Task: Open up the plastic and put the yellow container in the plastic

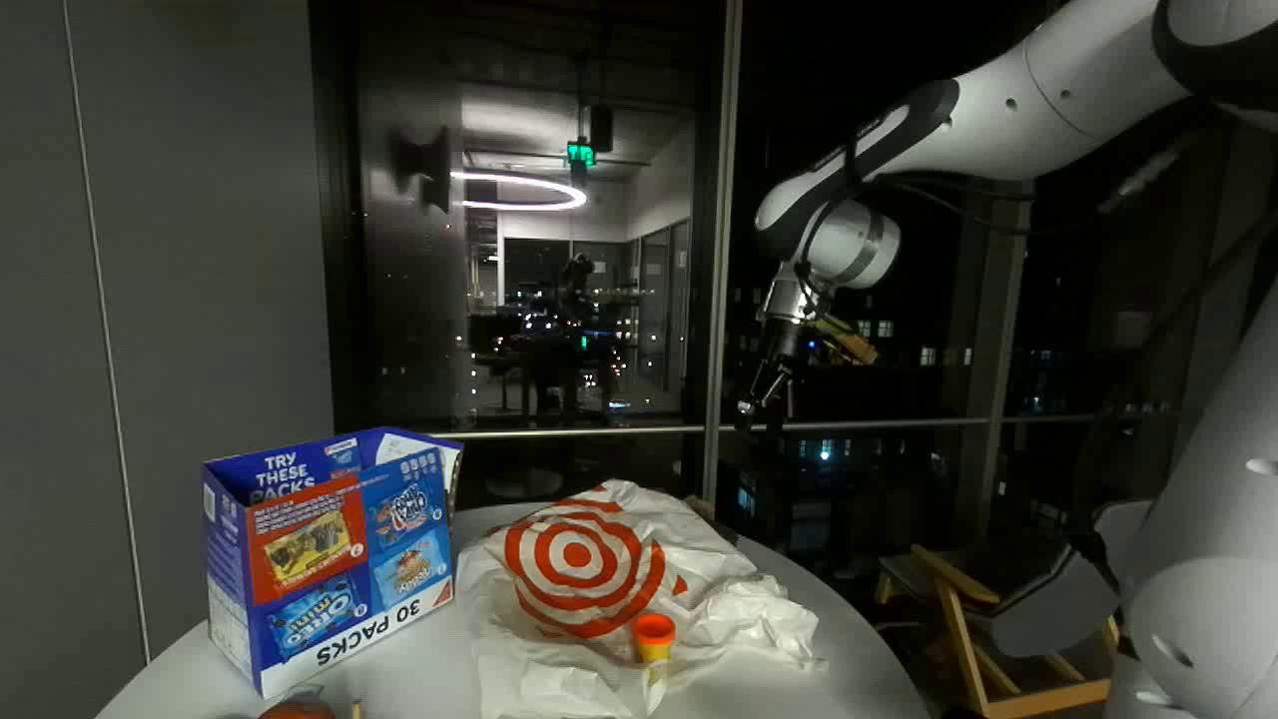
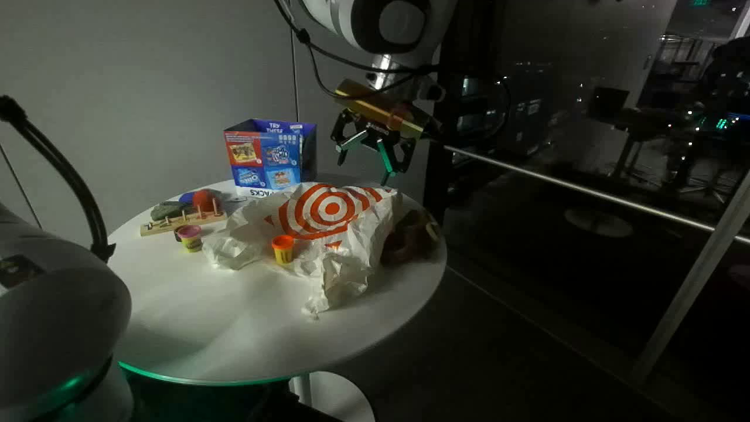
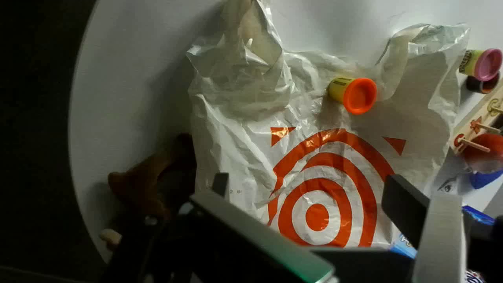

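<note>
**Lift the bag [image 2: 328, 231] open before moving the yellow tub [image 2: 283, 252]**

The gripper [image 2: 363, 167] hangs above the bag, its fingers [image 3: 436, 236] spread and nothing between them. The tub stands on the bag, it seems, between its 2 loose ends [image 3: 255, 51]. Opening looks like the step in hand: pinch just 1 layer near those ends and raise it gently; a hard drag could topple the tub. Where the bag opens is hard to tell.

Both exterior views show the gripper's height and the snack box [image 1: 339, 569] beside the bag; the wrist view gives no height, only scraps of box.
</note>
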